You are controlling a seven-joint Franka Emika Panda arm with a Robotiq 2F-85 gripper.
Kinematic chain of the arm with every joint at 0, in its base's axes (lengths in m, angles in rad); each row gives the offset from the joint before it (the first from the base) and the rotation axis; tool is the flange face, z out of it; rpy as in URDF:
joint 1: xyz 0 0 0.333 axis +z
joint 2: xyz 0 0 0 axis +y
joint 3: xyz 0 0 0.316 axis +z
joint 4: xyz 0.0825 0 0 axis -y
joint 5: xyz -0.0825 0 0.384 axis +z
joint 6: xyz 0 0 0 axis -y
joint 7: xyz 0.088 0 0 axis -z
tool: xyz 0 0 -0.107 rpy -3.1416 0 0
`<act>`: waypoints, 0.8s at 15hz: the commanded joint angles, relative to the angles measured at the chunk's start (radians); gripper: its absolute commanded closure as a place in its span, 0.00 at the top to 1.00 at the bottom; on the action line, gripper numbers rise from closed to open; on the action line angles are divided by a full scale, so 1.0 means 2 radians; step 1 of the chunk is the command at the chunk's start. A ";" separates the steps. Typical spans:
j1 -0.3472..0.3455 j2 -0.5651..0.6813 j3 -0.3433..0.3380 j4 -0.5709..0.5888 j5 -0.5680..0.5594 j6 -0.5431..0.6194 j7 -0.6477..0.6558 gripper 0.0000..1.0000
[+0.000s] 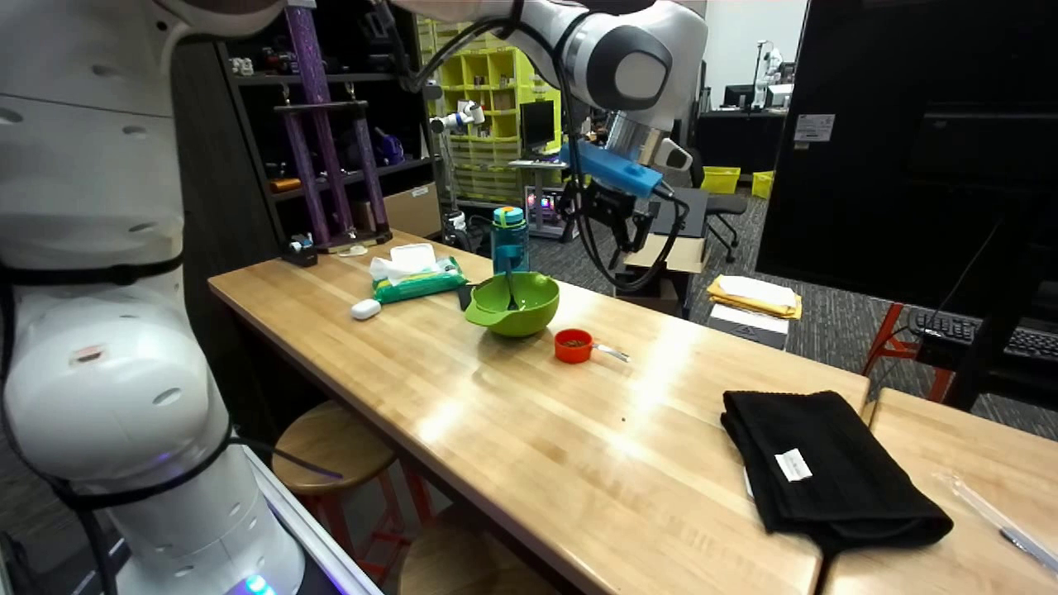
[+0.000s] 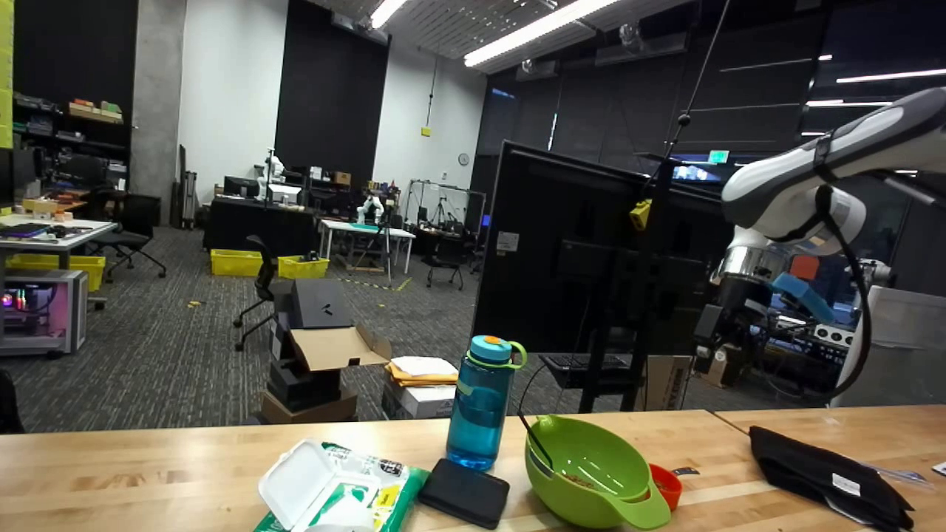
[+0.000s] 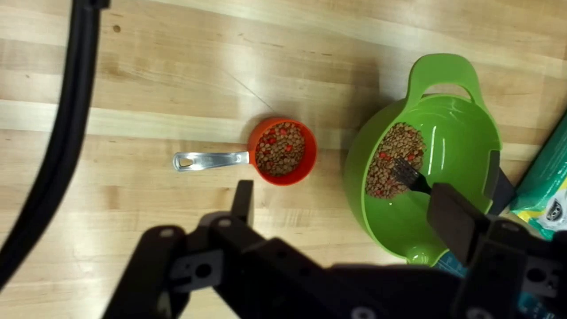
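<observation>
My gripper (image 3: 343, 190) is open and empty, with its two fingers wide apart in the wrist view. It hangs well above the table in both exterior views (image 1: 607, 227) (image 2: 713, 343) and touches nothing. Below it in the wrist view, a red measuring cup (image 3: 306, 166) with a metal handle holds brown lentils with red bits. Right of the cup stands a green bowl (image 3: 465, 137) with a loop handle and spout. Lentils (image 3: 392, 164) and a black fork (image 3: 414, 179) lie in the bowl. The right finger covers part of the fork and bowl.
A blue bottle (image 2: 480, 406) stands behind the bowl. A green wipes pack (image 1: 420, 283), a black wallet-like item (image 2: 464, 491) and a white case (image 1: 365, 309) lie nearby. A folded black cloth (image 1: 826, 479) lies at the table's far end. A cable (image 3: 66, 128) hangs beside the gripper.
</observation>
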 commanded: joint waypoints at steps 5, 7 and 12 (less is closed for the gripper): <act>-0.039 0.055 0.020 0.016 0.008 0.059 -0.029 1.00; -0.049 0.065 0.020 0.016 0.006 0.067 -0.030 1.00; -0.081 0.058 0.013 0.008 0.004 0.039 -0.024 1.00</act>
